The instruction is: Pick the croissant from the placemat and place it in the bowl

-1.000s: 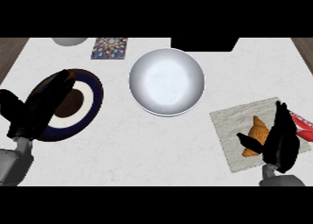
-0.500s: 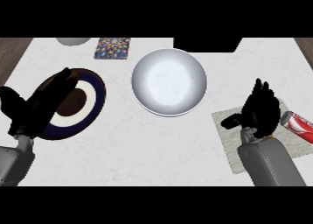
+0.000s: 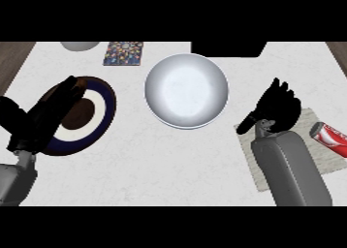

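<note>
Hiding the croissant, right hand (image 3: 278,104) covers placemat (image 3: 326,162).

a kitchen counter in a home, by the look of it: a white marbled counter top (image 3: 134,164) with wood flooring (image 3: 8,63) showing past its edges at ten and two o'clock. tableware sits on it: a white bowl (image 3: 186,91) at twelve o'clock, a dark-rimmed plate (image 3: 98,116) at nine, a woven placemat (image 3: 326,164) and a red soda can (image 3: 335,139) at three.
</note>
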{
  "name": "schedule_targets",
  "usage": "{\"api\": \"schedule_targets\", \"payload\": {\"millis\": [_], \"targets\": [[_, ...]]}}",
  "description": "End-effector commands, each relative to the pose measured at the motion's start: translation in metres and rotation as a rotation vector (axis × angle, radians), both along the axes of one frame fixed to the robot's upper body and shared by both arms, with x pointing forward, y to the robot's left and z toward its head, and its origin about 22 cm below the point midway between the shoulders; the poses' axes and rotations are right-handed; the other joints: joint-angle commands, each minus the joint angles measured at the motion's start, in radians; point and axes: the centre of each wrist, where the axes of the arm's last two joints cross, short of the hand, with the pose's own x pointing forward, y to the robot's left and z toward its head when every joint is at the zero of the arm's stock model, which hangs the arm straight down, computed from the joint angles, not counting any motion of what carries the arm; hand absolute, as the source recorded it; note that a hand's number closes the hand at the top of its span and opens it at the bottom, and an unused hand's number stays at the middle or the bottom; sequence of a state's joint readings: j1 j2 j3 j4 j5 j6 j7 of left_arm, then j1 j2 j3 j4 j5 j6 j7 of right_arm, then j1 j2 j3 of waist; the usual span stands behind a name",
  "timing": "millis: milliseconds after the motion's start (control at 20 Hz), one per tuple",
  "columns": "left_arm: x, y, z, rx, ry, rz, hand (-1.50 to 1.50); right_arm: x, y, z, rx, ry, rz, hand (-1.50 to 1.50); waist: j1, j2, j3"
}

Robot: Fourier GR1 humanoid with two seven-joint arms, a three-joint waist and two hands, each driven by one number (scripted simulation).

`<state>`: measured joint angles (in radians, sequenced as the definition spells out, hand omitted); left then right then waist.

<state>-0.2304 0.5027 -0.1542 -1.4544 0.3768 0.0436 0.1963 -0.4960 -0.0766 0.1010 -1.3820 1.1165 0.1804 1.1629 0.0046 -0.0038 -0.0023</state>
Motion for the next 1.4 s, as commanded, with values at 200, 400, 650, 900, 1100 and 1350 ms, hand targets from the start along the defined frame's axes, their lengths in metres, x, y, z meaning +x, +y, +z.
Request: {"api": "schedule_targets", "payload": {"millis": [200, 400, 650, 900, 1100, 1350], "targets": [[0.0, 0.004, 0.008, -0.009, 0.0, -0.024, 0.0, 0.007, 0.009, -0.004, -0.058, 0.223, -0.164, -1.5, 0.001, 0.002, 0.001], [-0.007, -0.002, -0.002, -0.011, 0.017, -0.006, 0.0, 0.018, -0.01, 0.006, -0.069, 0.239, -0.205, -1.5, 0.004, 0.002, 0.002], [0.006, 0.002, 0.005, -0.002, 0.002, 0.008, 0.0, 0.002, -0.009, 0.004, -0.052, 0.256, -0.198, -1.5, -0.014, 0.001, 0.001], [-0.001, 0.006, -0.009, -0.006, 0.003, -0.007, 0.0, 0.006, -0.035, -0.008, -0.056, 0.261, -0.222, -1.5, -0.007, 0.004, 0.002], [0.01, -0.012, 0.008, -0.024, -0.011, 0.01, 0.0, 0.0, -0.036, -0.01, -0.04, 0.279, -0.216, -1.5, -0.013, 0.002, 0.002], [0.013, -0.001, -0.004, -0.013, -0.009, 0.003, 0.0, 0.003, -0.033, -0.023, -0.018, 0.278, -0.248, -1.5, -0.006, 0.006, 0.002]]}}
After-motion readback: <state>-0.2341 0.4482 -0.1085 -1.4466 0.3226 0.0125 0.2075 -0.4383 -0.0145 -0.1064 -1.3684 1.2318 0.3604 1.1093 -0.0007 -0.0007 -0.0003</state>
